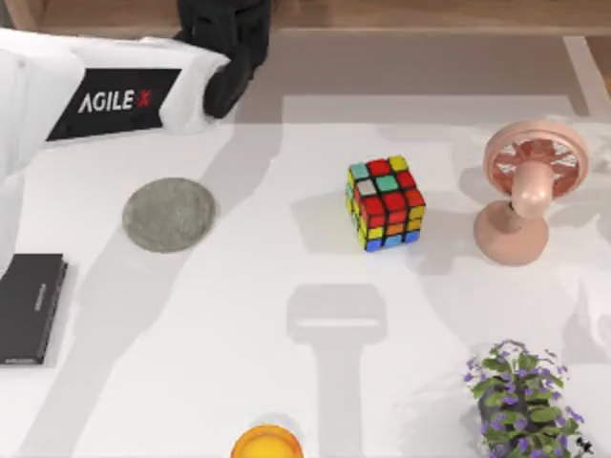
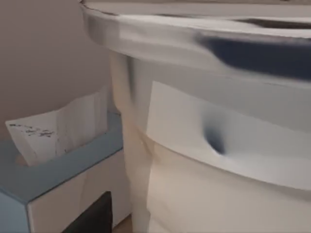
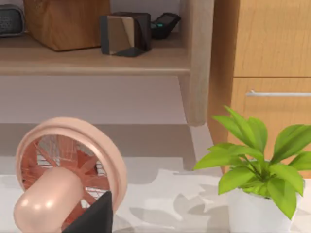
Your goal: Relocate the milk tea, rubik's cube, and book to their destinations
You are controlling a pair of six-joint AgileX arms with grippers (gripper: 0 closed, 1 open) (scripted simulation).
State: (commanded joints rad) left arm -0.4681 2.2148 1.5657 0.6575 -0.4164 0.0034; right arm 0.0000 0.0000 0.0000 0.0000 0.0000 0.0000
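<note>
While the rubik's cube sits near the middle of the white table, turned so one corner points toward the near edge, a pink desk fan stands just to its right and a grey round coaster lies well off to its left. A flat black slab lies at the left edge, a purple-flowered plant at the near right corner, an orange-yellow round thing at the near edge. "AGILEX" is printed on the left arm reaching over the far left, its jaws I cannot tell open or closed; its wrist view faces the milk tea cup beside a tissue box.
</note>
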